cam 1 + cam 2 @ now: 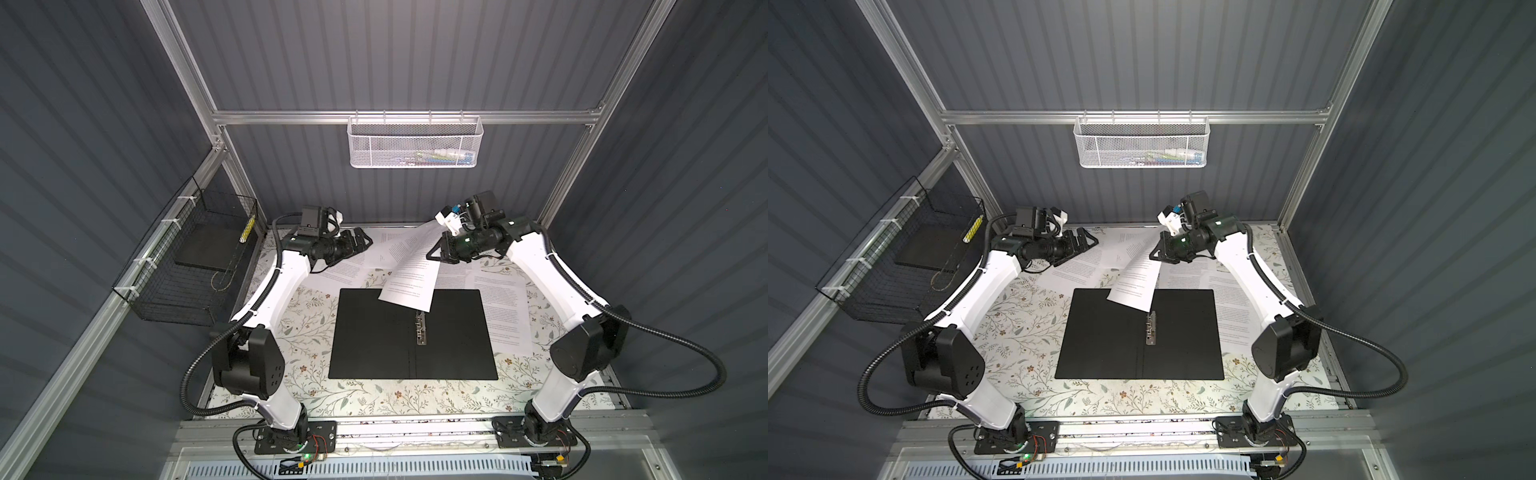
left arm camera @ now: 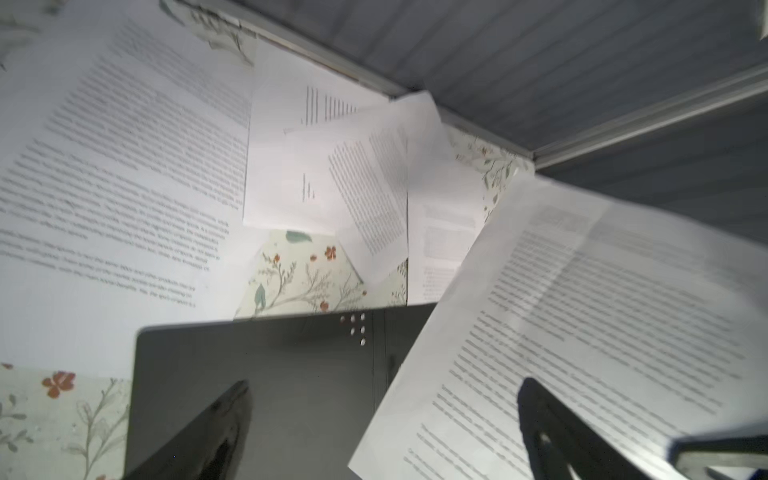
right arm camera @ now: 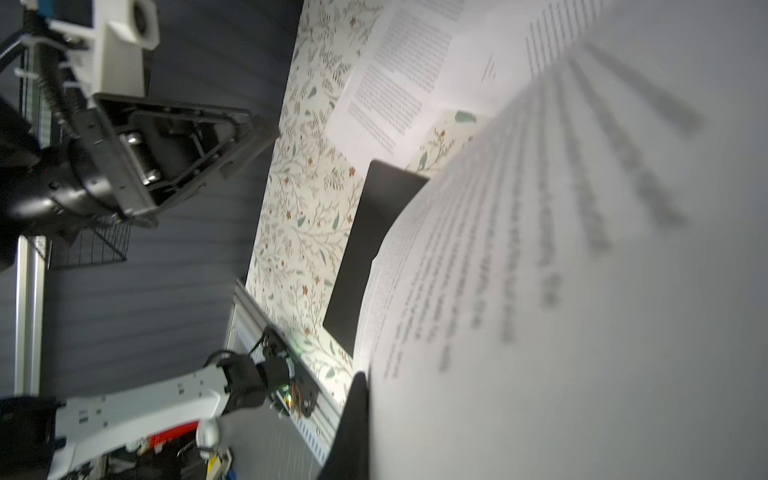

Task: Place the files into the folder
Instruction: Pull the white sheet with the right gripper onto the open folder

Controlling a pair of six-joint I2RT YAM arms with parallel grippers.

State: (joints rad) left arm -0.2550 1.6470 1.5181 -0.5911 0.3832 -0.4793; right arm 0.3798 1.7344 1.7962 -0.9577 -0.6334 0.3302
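The folder [image 1: 374,336] [image 1: 1100,340] lies open in the middle of the table, black inside up, with its metal spine clip [image 1: 419,328] showing. My right gripper [image 1: 434,254] [image 1: 1156,253] is shut on one of the files, a printed white sheet [image 1: 411,282] [image 3: 540,291] that hangs down so its lower edge overlaps the folder's far edge. Only one right finger [image 3: 353,428] shows beside the sheet. Other files [image 1: 345,272] [image 2: 124,166] lie scattered behind and to the right [image 1: 503,303] of the folder. My left gripper [image 1: 362,243] [image 2: 384,415] hovers open and empty over the back-left sheets.
A black wire basket [image 1: 187,266] holding a dark pad hangs on the left wall. On the back rail there is a white mesh basket [image 1: 415,141]. A floral cover [image 1: 303,328] lies over the table, which is ringed by aluminium frame posts.
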